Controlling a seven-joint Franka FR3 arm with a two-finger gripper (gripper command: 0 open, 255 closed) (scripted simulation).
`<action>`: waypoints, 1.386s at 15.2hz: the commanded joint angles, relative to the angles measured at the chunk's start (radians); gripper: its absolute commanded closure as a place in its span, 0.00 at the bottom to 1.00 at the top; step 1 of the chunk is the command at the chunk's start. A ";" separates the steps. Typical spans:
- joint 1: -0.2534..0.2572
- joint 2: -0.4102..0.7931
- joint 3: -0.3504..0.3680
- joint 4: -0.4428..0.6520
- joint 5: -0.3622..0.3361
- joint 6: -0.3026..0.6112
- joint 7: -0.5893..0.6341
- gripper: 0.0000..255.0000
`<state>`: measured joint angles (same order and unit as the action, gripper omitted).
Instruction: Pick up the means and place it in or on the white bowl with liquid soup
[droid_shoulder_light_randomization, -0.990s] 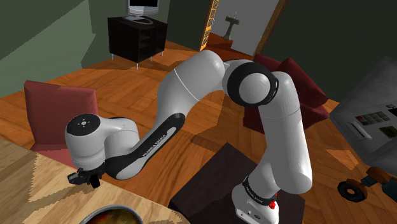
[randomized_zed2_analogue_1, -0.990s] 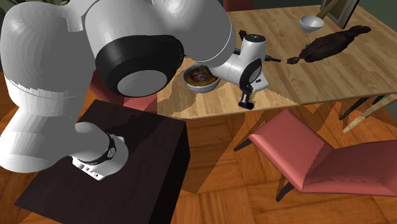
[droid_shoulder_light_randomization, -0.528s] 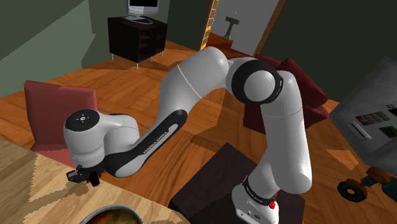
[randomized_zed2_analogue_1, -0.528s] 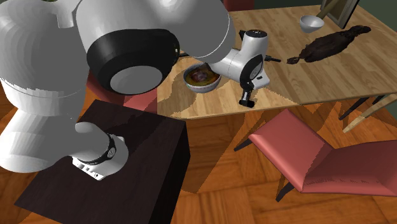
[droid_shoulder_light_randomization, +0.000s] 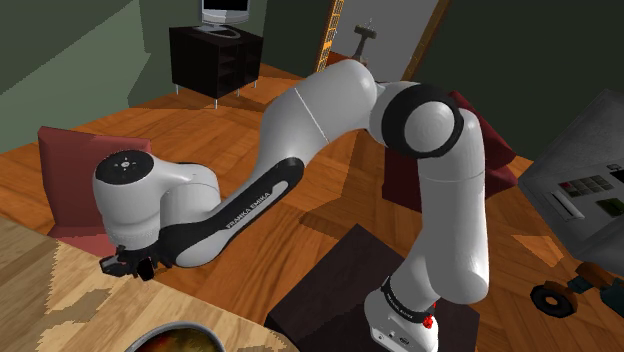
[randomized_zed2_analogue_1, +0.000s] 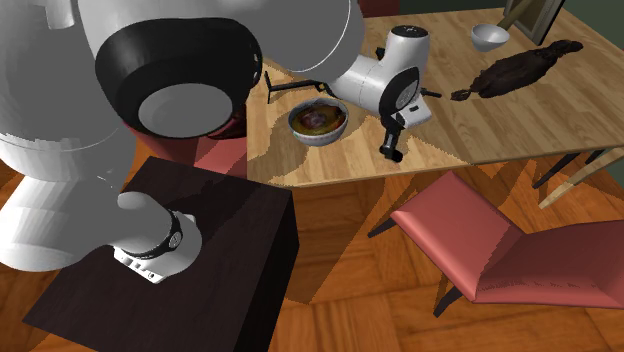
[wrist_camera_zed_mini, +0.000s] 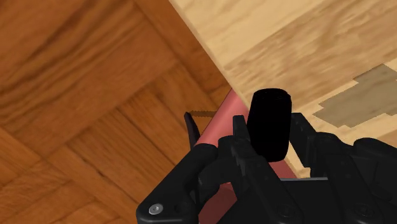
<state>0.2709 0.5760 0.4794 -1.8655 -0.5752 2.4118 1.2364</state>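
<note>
The pale bowl of brown soup (randomized_zed2_analogue_1: 318, 122) stands on the wooden table (randomized_zed2_analogue_1: 500, 120) near its front edge; its rim (droid_shoulder_light_randomization: 175, 338) also peeks in low in the shoulder view. A long dark brown object (randomized_zed2_analogue_1: 520, 68) lies far along the table toward the second exterior view's right. A thin black framed object (randomized_zed2_analogue_1: 292, 89) lies just behind the soup bowl. My gripper (randomized_zed2_analogue_1: 392, 150) hangs over the table's edge, right of the bowl, holding a small black object. Its black fingers (wrist_camera_zed_mini: 270, 124) stand apart around it in the wrist view, above the table edge and floor. The gripper (droid_shoulder_light_randomization: 122, 266) points down and left.
A small white bowl (randomized_zed2_analogue_1: 489, 37) sits at the table's far end. A red chair (randomized_zed2_analogue_1: 490, 245) stands by the table's edge below the gripper, another red chair (droid_shoulder_light_randomization: 90, 175) behind the hand. The dark stand (randomized_zed2_analogue_1: 200, 250) is close to the table.
The arm has swung; the hand rose and shifted toward the second exterior view's right, uncovering the black framed object behind the soup bowl. The fingers stay closed on the small black object.
</note>
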 joint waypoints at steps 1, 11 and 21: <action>-0.008 -0.018 0.010 0.000 0.014 -0.016 -0.012 1.00; -0.040 -0.104 0.057 0.011 0.085 -0.103 -0.066 1.00; -0.063 -0.173 0.091 0.042 0.146 -0.190 -0.114 1.00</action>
<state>0.2086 0.4087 0.5678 -1.8279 -0.4342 2.2311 1.1256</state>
